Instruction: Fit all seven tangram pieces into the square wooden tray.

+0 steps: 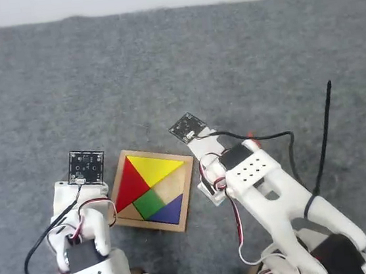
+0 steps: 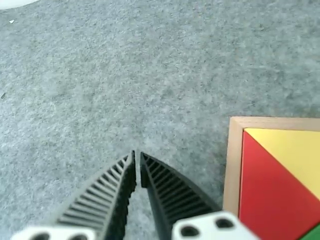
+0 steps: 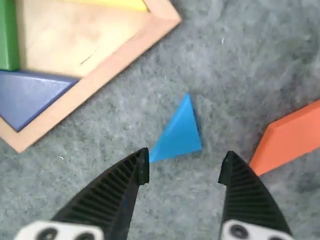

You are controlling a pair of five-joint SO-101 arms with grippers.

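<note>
The square wooden tray (image 1: 159, 153) lies on the grey carpet between the arms. It holds a yellow triangle (image 1: 152, 167), a red triangle (image 1: 129, 185), a green piece (image 1: 149, 202) and a dark blue triangle (image 1: 171, 210). Bare wood (image 3: 75, 40) shows in two parts of its floor. My right gripper (image 3: 186, 162) is open just beside the tray's corner. A light blue triangle (image 3: 177, 135) lies flat on the carpet just ahead of its fingertips. An orange piece (image 3: 290, 137) lies close by. My left gripper (image 2: 137, 161) is shut and empty, over carpet beside the tray's rim (image 2: 233, 160).
Grey carpet (image 1: 162, 66) stretches wide beyond the tray. A black cable (image 1: 325, 134) rises beside the right arm. The orange piece's tip (image 1: 253, 139) peeks out by the right arm's wrist.
</note>
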